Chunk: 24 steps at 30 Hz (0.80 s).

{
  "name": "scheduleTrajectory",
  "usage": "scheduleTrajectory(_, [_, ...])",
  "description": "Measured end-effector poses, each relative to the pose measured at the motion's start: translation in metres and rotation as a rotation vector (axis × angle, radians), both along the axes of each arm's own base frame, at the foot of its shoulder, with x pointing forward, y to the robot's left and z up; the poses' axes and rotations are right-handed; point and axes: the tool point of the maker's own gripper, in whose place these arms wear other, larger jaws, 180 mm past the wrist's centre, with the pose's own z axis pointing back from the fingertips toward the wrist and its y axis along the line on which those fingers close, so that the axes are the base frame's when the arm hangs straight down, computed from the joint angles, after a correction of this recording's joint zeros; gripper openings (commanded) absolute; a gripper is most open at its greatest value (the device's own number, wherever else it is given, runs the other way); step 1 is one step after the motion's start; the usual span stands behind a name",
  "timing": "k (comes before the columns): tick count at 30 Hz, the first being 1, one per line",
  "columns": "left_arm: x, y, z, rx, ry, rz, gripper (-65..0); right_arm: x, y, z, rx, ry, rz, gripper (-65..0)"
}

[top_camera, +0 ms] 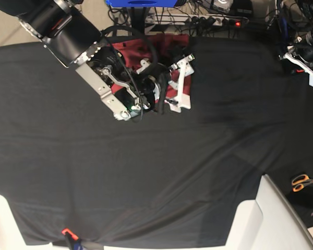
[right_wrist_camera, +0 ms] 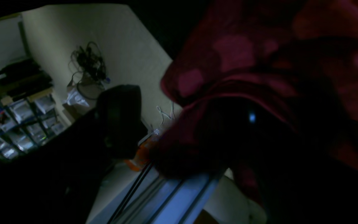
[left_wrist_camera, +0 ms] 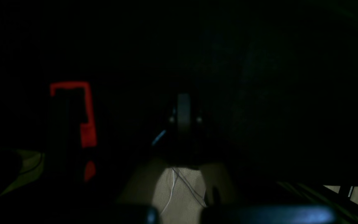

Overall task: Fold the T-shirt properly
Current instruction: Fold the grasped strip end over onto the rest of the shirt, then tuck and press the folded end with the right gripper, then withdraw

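The maroon T-shirt (top_camera: 140, 52) lies bunched at the far middle of the black tablecloth (top_camera: 146, 166), partly hidden by my right arm. My right gripper (top_camera: 182, 83) hangs over the shirt's right edge with its white fingers apart. In the right wrist view maroon fabric (right_wrist_camera: 259, 62) hangs close to the lens and covers one finger, while the other dark finger (right_wrist_camera: 120, 121) stands apart from it. My left gripper (top_camera: 304, 58) is at the far right edge of the table, away from the shirt. The left wrist view is almost black, so its jaws show only dimly.
Orange-handled scissors (top_camera: 302, 181) lie at the right edge. White boards (top_camera: 250, 224) sit at the front corners. A power strip and cables (top_camera: 214, 21) run behind the table's far edge. A metal rail (right_wrist_camera: 179, 199) and shelves (right_wrist_camera: 17, 118) show beyond the table.
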Motion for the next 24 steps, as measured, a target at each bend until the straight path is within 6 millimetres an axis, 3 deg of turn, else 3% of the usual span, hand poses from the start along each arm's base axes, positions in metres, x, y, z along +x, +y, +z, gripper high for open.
scheduleTrajectory(8, [-0.002,0.0,-0.001,0.001,0.005,-0.001,-65.0,0.005,0.012,0.018,0.012,-0.014,0.059,-26.6])
scheduleTrajectory(11, [-0.002,0.0,-0.001,0.002,0.005,-0.001,-65.0,0.012,0.003,0.038,0.044,-0.092,0.076,-26.6])
scheduleTrajectory(13, [-0.001,-0.001,-0.001,0.0,0.003,0.0,-65.0,0.029,-0.007,0.058,0.075,-0.178,0.033,-26.9])
scheduleTrajectory(15, [-0.001,-0.001,-0.001,-0.002,0.002,0.001,-65.0,0.052,-0.024,0.072,0.125,-0.177,-0.161,-28.7])
scheduleTrajectory(16, [-0.002,0.0,-0.001,0.002,0.005,-0.001,-65.0,0.066,-0.042,0.07,0.115,-0.184,-0.266,-32.1])
scheduleTrajectory(18, [-0.002,0.001,0.0,0.004,0.005,0.0,-65.0,0.079,-0.092,0.053,0.038,-0.17,-0.43,-43.7])
scheduleTrajectory(21, [0.0,-0.001,0.0,-0.002,-0.002,0.002,-65.0,0.071,-0.143,0.034,-0.018,-0.151,-0.542,-65.0])
scheduleTrajectory(24, [0.0,0.0,0.0,-0.001,-0.004,0.001,-65.0,0.06,-0.142,0.029,0.013,-0.131,-0.55,-62.4])
